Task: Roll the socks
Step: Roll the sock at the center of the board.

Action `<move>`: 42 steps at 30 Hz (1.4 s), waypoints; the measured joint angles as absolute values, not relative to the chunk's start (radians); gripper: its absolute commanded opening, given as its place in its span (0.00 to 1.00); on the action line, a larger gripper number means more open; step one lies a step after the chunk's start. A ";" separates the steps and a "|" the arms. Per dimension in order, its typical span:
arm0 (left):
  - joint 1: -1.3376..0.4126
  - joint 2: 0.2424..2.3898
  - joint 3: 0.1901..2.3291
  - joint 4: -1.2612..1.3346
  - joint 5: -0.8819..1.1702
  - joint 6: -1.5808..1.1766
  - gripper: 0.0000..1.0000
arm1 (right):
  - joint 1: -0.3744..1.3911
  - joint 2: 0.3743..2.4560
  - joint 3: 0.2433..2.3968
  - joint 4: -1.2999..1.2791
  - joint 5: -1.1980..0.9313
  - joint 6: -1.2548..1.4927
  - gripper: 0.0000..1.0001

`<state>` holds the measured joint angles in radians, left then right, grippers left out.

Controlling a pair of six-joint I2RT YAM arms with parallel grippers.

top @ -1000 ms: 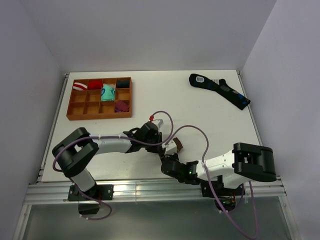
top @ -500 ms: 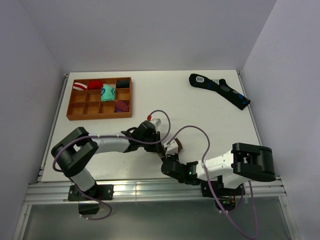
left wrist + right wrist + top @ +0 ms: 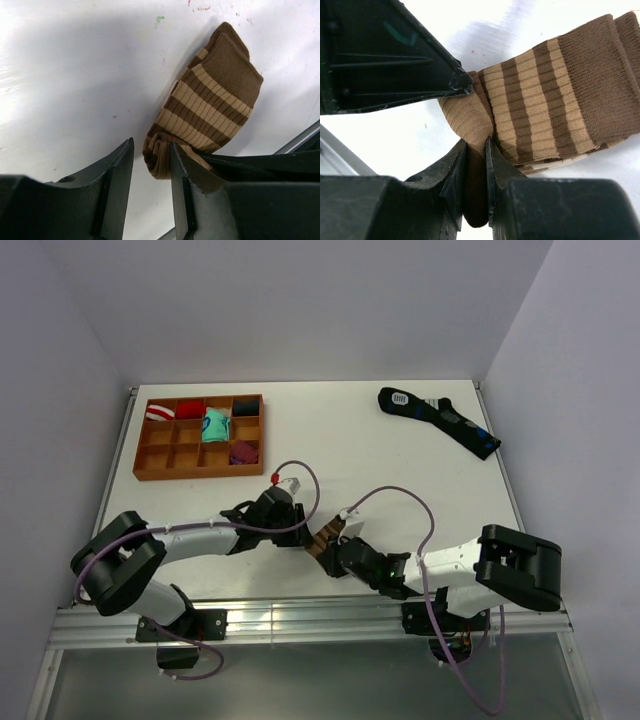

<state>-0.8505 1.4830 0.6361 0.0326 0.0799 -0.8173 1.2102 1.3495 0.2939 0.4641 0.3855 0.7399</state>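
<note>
Ribbed sock (image 3: 545, 95), brown with tan stripes, folded flat near the white table's (image 3: 400, 470) near edge.
The right gripper (image 3: 475, 145) is pinched tight on one soft fold. The left gripper (image 3: 151, 143), jaws narrow, straddles the bunched end; whether it grips, I cannot tell. Both arms lie low, wrists meeting over the sock.

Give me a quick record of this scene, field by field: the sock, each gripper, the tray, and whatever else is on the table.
Sock in work: brown-and-tan striped sock, partly folded, on the white table
Left gripper: open, straddling its folded end
Right gripper: shut on its fabric
Wooden divided tray: five rolled socks
Far right: black-and-blue sock, flat
</note>
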 measured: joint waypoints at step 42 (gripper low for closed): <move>-0.913 1.439 0.347 0.635 0.003 -0.667 0.58 | 0.555 1.897 0.103 1.349 -0.744 1.210 0.12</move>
<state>-0.9134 1.4395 0.3470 0.6353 0.0029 -0.6670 0.5552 1.8973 0.1032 1.3491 -0.7444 1.2098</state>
